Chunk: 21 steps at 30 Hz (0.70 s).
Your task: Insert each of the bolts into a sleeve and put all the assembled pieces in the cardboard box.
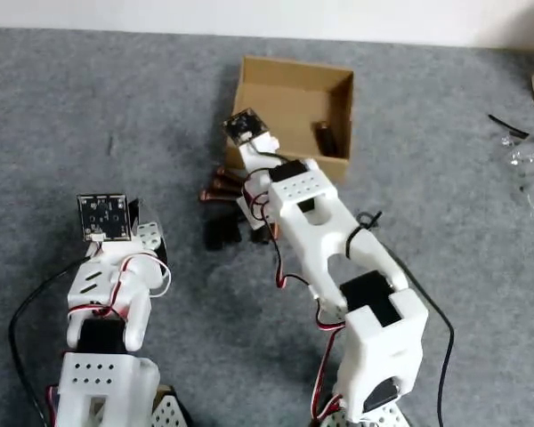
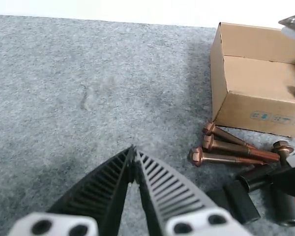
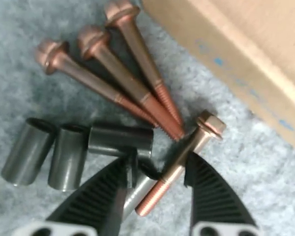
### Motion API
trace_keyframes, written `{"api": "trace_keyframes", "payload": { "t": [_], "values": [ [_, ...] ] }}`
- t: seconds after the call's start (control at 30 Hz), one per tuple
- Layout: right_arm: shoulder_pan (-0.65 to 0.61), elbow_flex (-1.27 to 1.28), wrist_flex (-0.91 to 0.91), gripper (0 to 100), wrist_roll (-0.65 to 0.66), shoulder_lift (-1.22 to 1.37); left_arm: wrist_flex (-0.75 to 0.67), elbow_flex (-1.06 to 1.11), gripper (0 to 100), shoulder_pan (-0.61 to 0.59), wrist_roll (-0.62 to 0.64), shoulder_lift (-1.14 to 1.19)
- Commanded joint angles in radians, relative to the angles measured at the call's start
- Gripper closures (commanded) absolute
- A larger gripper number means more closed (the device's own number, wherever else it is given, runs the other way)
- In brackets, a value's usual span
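Three copper bolts lie side by side on the desk, touching along their shafts. In the high view their heads point toward 9 o'clock. A fourth bolt lies apart from them at an angle, with its head toward the cardboard box.

The right claw is released, its two ribbed fingers spread to either side of this fourth bolt's shaft. The shaft runs just beside one finger, and the other finger stands apart from it.

Four dark sleeves rest just beside the bolts, at about 6 o'clock of them in the high view. Two lie parallel and close together. The third lies crosswise, near the tips of the three bolts.

The cardboard box sits open at about 1 o'clock of the bolts, its near wall close to the fourth bolt's head. Inside it, toward the 4 o'clock corner, lies a dark piece. It is too small to tell whether a bolt sits in it.

The left claw is clenched on nothing, its ribbed fingers pressed together at the tips over bare grey desk. It is at roughly 8 o'clock of the bolts and well apart from them. Some clear plastic lies at the desk's 3 o'clock edge.
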Motion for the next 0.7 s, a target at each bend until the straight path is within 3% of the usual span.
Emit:
{"api": "trace_keyframes", "payload": {
  "t": [0.0,0.37,0.67],
  "values": [
    [0.007,0.007,0.027,85.6,-0.028,-0.028,-0.023,-0.007,100,0.016,-0.005,-0.008],
    [-0.107,0.17,0.053,85.6,-0.068,-0.321,-0.023,-0.007,100,0.016,-0.005,-0.007],
    [-0.077,0.222,-0.015,85.6,-0.069,-0.269,-0.023,-0.007,100,0.016,-0.005,-0.007]
  ]
}}
